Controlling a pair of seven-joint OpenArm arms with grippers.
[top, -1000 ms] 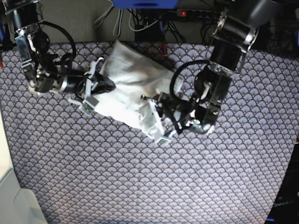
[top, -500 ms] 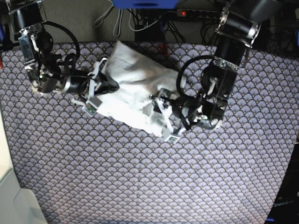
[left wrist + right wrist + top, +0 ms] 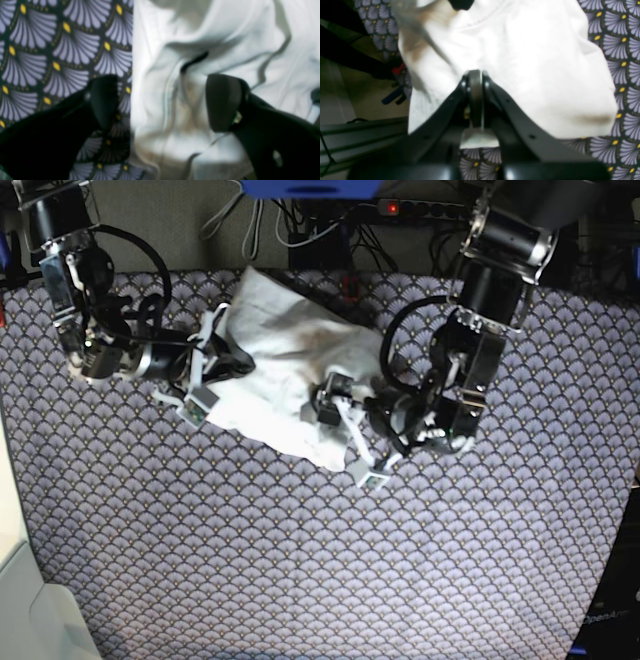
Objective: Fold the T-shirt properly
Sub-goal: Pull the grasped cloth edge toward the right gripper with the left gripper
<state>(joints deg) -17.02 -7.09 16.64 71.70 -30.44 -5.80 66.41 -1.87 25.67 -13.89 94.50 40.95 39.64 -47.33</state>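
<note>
T-shirt [image 3: 285, 375] bunched, long axis diagonal, far-left to near-right on bench [image 3: 300, 560]. Right pincer [image 3: 475, 100] clamped on its edge; left pincer [image 3: 162, 102] spread open over cloth.

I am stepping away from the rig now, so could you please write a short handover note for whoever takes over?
Right gripper: shut on an edge of the T-shirt.
Left gripper: open, straddling the shirt's edge on the patterned cloth, one finger on the shirt, holding nothing.
T-shirt: bunched and creased on the far middle of the cloth, between both arms.
Done: no neat fold visible.
Left: spread it flat, fold it properly.
</note>
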